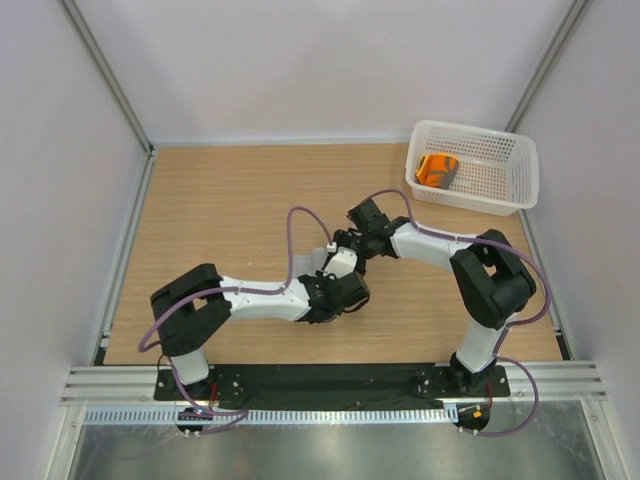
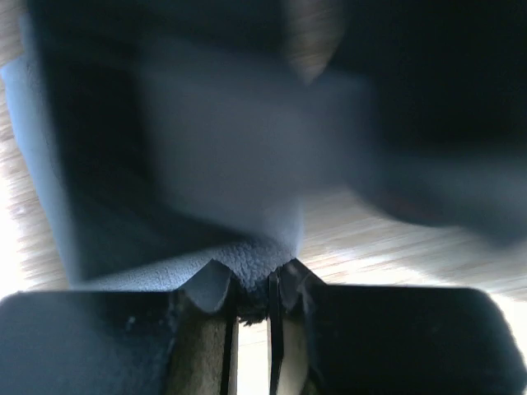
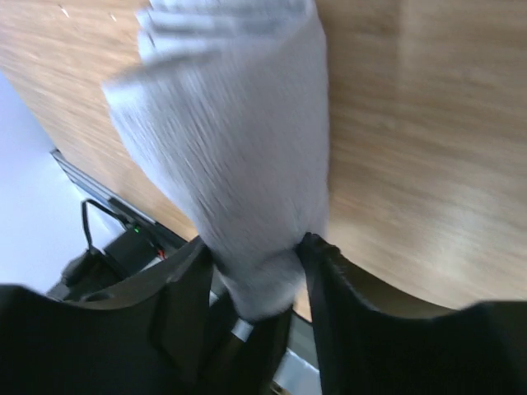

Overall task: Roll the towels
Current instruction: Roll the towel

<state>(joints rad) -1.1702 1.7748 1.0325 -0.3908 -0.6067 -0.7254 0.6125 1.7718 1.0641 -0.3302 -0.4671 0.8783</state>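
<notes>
— Orange is easy from overhead: the orange towel (image 1: 434, 168) lies in the white basket (image 1: 500, 190) at the far right corner of the table (image 1: 220, 220). Something dark lies against it that I can't name.

— And the grey one?

— Mostly hidden from up there. The left arm (image 1: 260, 298) and right arm (image 1: 440, 243) meet mid-table and their wrists cover most of it. I can't read either pincer's gap from that height.

— From the left wrist?

— Mostly blur and shadow. But the left gripper (image 2: 254, 284) has its fingertips all but together, nipping a fuzzy edge of the grey towel (image 2: 247, 259). The rest of the cloth smears away above, with wood showing beside it.

— The right wrist?

— Clearer near the fingers. The right gripper (image 3: 255, 271) stands partly apart, with a bunched, roll-like length of the grey towel wedged in the gap, touching both fingers and narrowing where they press it. Its far end is streaked with blur and its near end is cut off behind the fingers.
</notes>
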